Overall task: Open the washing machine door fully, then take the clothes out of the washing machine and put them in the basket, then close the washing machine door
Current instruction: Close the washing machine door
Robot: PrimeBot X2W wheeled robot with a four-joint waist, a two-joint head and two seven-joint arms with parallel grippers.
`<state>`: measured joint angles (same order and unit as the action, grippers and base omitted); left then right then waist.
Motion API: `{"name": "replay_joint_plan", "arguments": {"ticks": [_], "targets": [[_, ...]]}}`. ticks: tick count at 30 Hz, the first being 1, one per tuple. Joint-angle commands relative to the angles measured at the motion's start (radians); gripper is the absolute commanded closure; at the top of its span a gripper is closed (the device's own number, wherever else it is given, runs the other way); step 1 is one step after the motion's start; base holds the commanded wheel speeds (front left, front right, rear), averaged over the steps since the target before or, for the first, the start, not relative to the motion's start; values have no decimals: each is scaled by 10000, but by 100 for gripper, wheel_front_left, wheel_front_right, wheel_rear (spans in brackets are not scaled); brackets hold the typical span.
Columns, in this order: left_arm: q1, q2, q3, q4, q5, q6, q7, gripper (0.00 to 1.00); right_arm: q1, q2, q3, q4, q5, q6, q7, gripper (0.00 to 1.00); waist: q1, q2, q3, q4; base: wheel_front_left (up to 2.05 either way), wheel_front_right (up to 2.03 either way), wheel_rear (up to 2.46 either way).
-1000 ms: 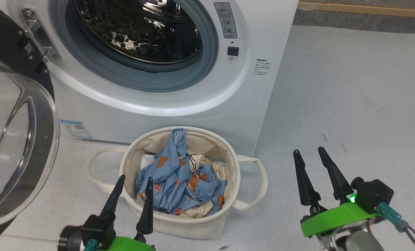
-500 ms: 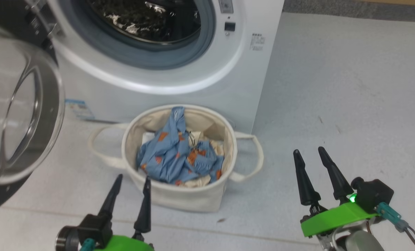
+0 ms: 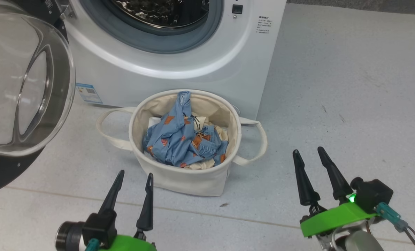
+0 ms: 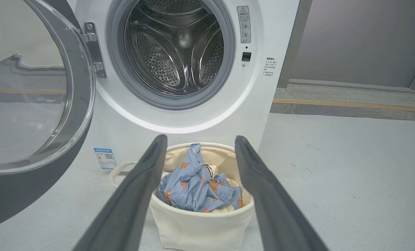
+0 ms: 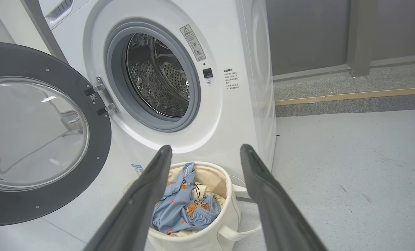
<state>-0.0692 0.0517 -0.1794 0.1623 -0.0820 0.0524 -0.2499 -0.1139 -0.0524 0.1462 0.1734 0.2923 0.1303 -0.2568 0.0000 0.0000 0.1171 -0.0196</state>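
Floor: pale grey speckled floor, with a thin seam line running across it just on the robot's side of the basket.

Machine: white front-loading washing machine stands on the floor. Its grey rubber gasket rings the perforated steel drum; the left wrist view looks straight in at bare shining metal.

Door: large round washing machine door with a glossy black ring and a bulging clear glass centre. It is hinged at the left of the opening and swung wide open to the robot's left, well clear of the opening.

Basket: round cream canvas basket, upright on the floor just in front of the machine's lower front panel, one loop handle hanging at each side.

Clothes: light blue garments with orange-brown prints lie crumpled inside the basket, one end draped up against the far rim. Cream-yellow fabric lies under them at the near side.

Left gripper: low, near side of the basket, fingers spread apart, nothing between them.

Right gripper: over bare floor to the right of the basket, apart from it, fingers likewise spread and empty.

Small blue label: machine's lower left front.
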Motion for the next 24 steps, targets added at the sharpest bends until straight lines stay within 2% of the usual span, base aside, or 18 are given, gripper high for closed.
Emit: {"name": "replay_joint_plan", "arguments": {"ticks": [1,7,11,23,24], "targets": [[-261,3,271,-364,93,29,-118,0,-170,22,239,-328,33,4,-49,0,0,0,12,3,0,0,0],[-313,-5,307,-402,100,112,-118,0,-214,22,252,-390,41,4,-49,0,0,0,117,59,0,0,0],[-411,-9,259,-466,97,170,-118,0,-307,22,296,-470,88,4,-49,0,0,0,279,331,0,0,0],[-331,-13,-161,-785,-402,610,-118,0,-491,22,645,-444,-299,4,-49,0,0,0,468,2391,0,0,0],[-331,-13,-161,-785,-402,610,-118,0,-491,22,645,-444,-299,4,-49,0,0,0,468,2391,0,0,0]]}}
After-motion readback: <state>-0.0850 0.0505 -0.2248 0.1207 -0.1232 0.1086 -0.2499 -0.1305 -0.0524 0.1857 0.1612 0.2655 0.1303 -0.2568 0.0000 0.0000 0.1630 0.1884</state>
